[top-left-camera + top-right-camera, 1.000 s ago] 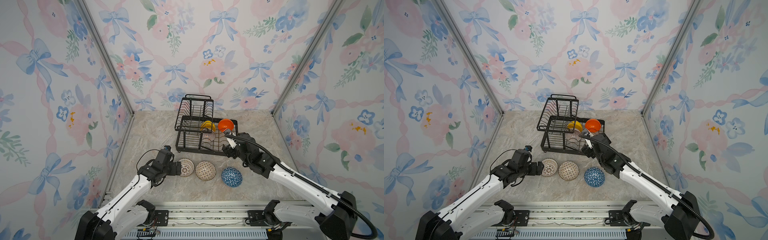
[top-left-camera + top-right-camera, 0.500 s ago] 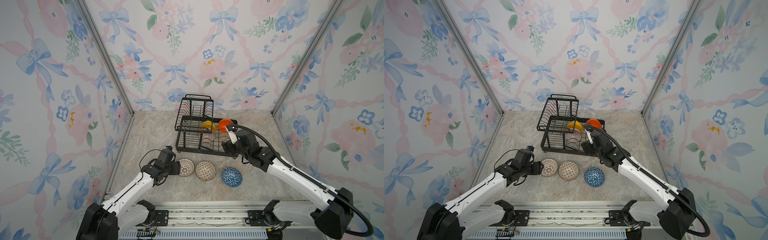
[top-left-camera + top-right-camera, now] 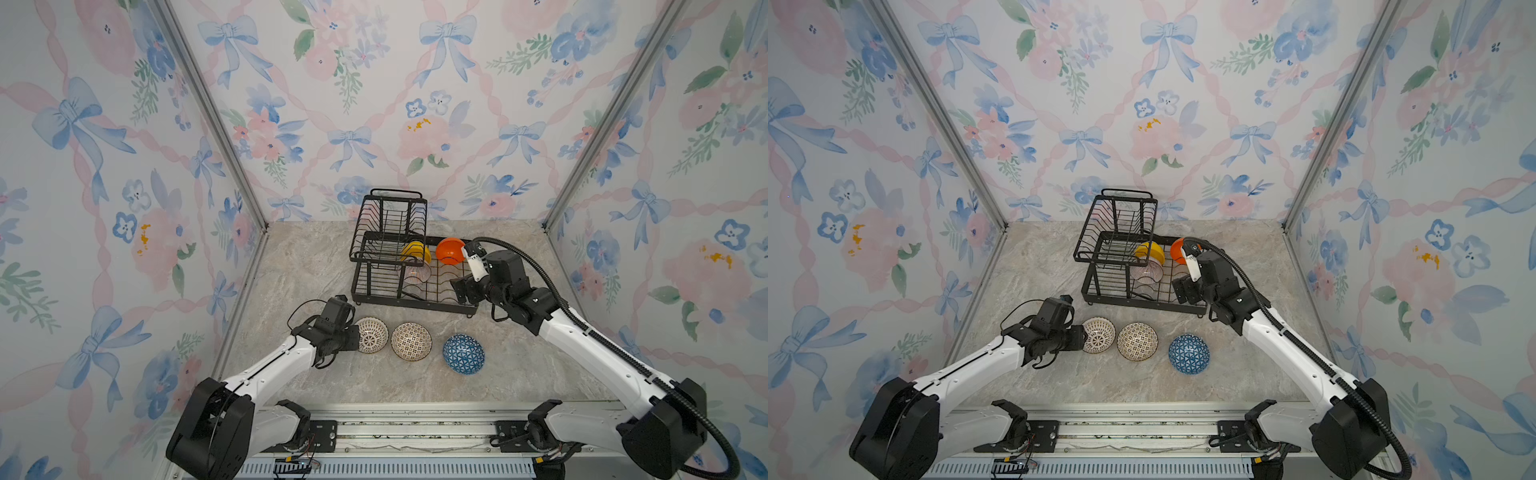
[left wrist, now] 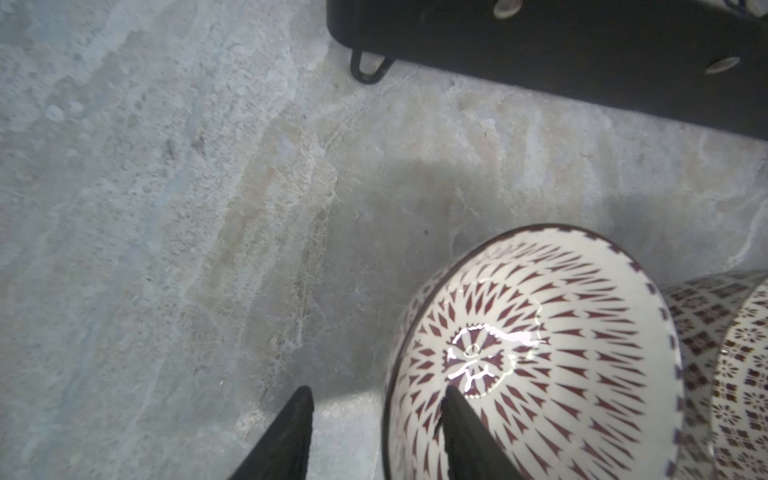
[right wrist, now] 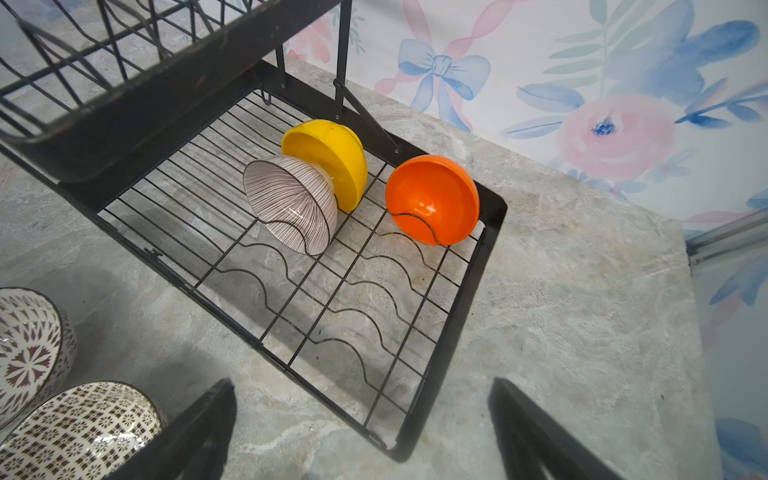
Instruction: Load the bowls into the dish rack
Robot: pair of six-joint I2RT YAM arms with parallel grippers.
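Left claw (image 4: 376, 390) first: my two black tapered fingers (image 4: 291, 436) stand apart astride the rim of the white-brown lattice bowl (image 4: 561, 332). One tip is inside the glossy well. The other is outside, with bare table showing between it and the wall, so nothing is clamped yet. That bowl is round and glazed, with rings of dark red darts around a central rosette and a thin dark rim. It sits on the grey marbled table (image 3: 311, 257) in front of the dish rack (image 3: 415, 301), leftmost of a row of three in both top views. Just beside it is the cream-brown mosaic bowl (image 3: 411, 341). Farther along, apart, the blue bowl (image 3: 463, 354) with white triangles shows its inside.

On the rack's lower wire tray the dark-striped bowl (image 5: 291, 203) lies on its side against the yellow bowl (image 5: 328, 153). The orange bowl (image 5: 432, 199) stands on edge in a wavy slot near the corner. My right claw (image 5: 362, 382) hangs wide apart, holding nothing, above the rack's front corner. A second ago it was already over the rack's front edge; it has only shifted a little and turned, and the orange bowl keeps its place.
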